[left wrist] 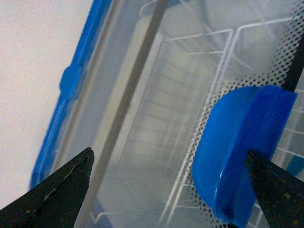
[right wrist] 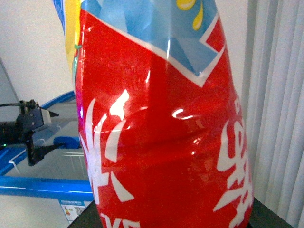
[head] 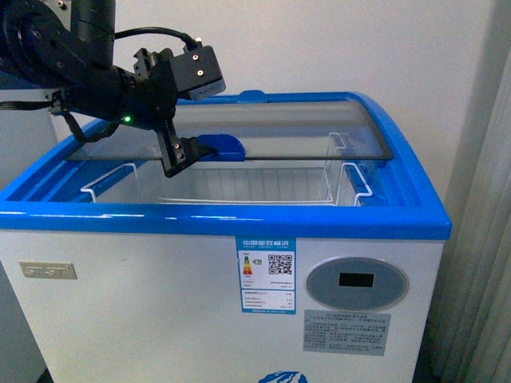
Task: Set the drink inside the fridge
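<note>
Left gripper [head: 180,153] hangs over the fridge [head: 120,319] with its jaws spread wide, clamped on nothing. In the left wrist view the two dark fingertips [left wrist: 61,190] stand far apart. The lid's blue handle [left wrist: 237,161] lies just inside one of them. Whether that finger touches the handle I cannot tell.

For the right gripper I cannot tell whether it is apart or closed, since its fingers do not show plainly in its own wrist view. The drink [right wrist: 156,123] fills that view, very close to the lens. It shows a red wrap with white lettering, and a band of light blue and yellow above it. The drink is outside the fridge, and the blue rim and the left arm show well behind it.

From the front, the fridge is a white chest with a blue top rim [head: 239,219]. Its curved glass lid [head: 263,120] covers the rear half. The lid's dark front edge runs across the middle of the opening, with the handle [head: 222,146] sitting on that edge. The half nearer the camera looks uncovered, and white wire baskets [head: 239,187] show inside it.

On the front wall are an energy sticker with a QR code [head: 266,275] and an oval grey control panel [head: 357,283]. A small green light [head: 125,120] glows on the left arm. A pale curtain [head: 487,263] hangs beside the fridge.
</note>
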Controlling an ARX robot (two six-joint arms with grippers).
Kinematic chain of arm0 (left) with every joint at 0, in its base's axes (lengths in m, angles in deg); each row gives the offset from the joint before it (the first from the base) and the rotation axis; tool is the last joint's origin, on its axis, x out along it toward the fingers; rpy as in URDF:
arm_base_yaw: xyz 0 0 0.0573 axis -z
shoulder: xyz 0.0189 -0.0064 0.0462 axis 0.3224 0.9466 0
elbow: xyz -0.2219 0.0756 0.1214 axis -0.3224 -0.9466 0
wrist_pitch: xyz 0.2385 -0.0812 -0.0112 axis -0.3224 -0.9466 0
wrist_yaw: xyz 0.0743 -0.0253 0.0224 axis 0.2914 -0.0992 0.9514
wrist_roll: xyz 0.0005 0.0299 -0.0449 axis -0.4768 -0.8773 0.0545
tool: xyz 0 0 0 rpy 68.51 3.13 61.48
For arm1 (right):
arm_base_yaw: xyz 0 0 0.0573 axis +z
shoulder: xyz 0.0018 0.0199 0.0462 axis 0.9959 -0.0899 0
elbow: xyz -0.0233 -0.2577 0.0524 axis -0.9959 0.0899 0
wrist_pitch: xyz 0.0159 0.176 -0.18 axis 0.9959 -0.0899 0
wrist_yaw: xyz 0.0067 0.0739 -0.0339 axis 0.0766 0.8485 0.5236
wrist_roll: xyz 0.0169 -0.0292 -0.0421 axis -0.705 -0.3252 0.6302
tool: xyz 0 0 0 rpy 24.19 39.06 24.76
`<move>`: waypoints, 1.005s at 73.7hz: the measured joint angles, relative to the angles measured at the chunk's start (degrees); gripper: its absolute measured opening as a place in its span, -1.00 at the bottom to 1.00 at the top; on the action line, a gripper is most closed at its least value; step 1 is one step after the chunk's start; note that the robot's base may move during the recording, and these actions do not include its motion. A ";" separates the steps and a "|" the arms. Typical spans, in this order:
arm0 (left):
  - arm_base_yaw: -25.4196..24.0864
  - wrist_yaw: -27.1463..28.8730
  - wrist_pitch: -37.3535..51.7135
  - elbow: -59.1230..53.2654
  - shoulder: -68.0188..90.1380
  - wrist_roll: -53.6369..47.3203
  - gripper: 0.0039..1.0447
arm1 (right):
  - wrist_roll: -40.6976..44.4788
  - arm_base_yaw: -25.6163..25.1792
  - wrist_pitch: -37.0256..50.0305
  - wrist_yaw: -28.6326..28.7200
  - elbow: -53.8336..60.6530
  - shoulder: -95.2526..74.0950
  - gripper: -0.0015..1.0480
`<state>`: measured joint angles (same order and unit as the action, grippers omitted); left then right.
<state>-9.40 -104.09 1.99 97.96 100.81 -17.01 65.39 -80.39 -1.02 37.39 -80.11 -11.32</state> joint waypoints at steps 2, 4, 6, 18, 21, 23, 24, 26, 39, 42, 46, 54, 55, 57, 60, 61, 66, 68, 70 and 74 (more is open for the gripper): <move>-0.04 0.87 0.39 1.29 0.83 0.09 0.85 | -0.02 0.00 0.00 0.00 0.00 0.00 -0.33; -0.07 2.03 1.05 3.21 2.16 0.22 0.85 | 0.00 0.00 0.00 0.02 0.00 0.00 -0.33; -0.11 3.26 1.81 5.25 3.58 0.46 0.85 | 0.00 0.00 0.00 0.00 0.00 0.00 -0.33; -0.31 7.87 7.85 12.41 9.16 2.05 0.85 | 0.00 0.00 0.00 0.00 0.00 0.00 -0.33; -0.24 9.07 9.94 13.22 10.10 2.93 0.85 | 0.00 0.00 0.00 0.00 0.00 0.00 -0.33; -0.15 9.60 11.02 13.46 10.58 3.37 0.85 | 0.00 0.00 0.00 0.02 0.00 0.00 -0.33; -0.11 9.90 11.56 13.53 10.71 3.63 0.85 | 0.00 0.00 0.00 0.04 0.00 0.00 -0.33; -0.02 10.60 13.09 13.53 10.97 4.39 0.85 | 0.00 0.00 0.00 0.04 0.00 0.00 -0.33; -0.20 21.29 21.33 10.95 10.01 11.28 0.85 | 0.00 0.00 0.00 0.00 0.00 0.00 -0.33; -0.79 24.81 21.07 8.00 7.69 15.19 0.85 | 0.00 0.00 0.00 -0.02 0.00 0.00 -0.33; -1.33 27.91 19.34 4.20 4.61 21.62 0.85 | 0.00 0.00 0.00 0.00 0.00 0.00 -0.33; -2.36 29.22 16.94 -6.32 -3.65 35.06 0.85 | 0.00 0.00 0.00 0.04 0.00 0.00 -0.33; -2.40 28.96 16.68 -7.50 -4.66 37.27 0.85 | 0.00 0.00 0.00 0.04 0.00 0.00 -0.33; -2.58 27.96 16.41 -11.43 -7.80 41.57 0.85 | 0.00 0.00 0.00 0.02 0.00 0.00 -0.33; -2.64 26.32 16.46 -16.92 -12.33 47.15 0.85 | 0.00 0.00 0.00 0.02 0.00 0.00 -0.33; -2.64 25.88 16.48 -18.32 -13.53 48.46 0.85 | 0.00 0.00 0.00 0.02 0.00 0.00 -0.33; -2.71 22.71 17.18 -28.55 -22.27 55.56 0.85 | 0.00 0.00 0.00 0.00 0.00 0.00 -0.33; -2.73 21.64 17.27 -31.58 -24.98 57.48 0.85 | 0.00 0.00 0.00 0.02 0.00 0.00 -0.33; -2.75 21.07 18.16 -36.35 -29.05 60.08 0.83 | 0.00 0.00 0.00 0.00 0.00 0.00 -0.33; -2.73 25.81 25.75 -45.55 -35.45 62.58 0.67 | 0.00 0.00 0.00 -0.02 0.00 0.00 -0.33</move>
<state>-12.13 -78.28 27.74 52.41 65.35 45.57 65.39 -80.39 -1.02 37.36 -80.11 -11.32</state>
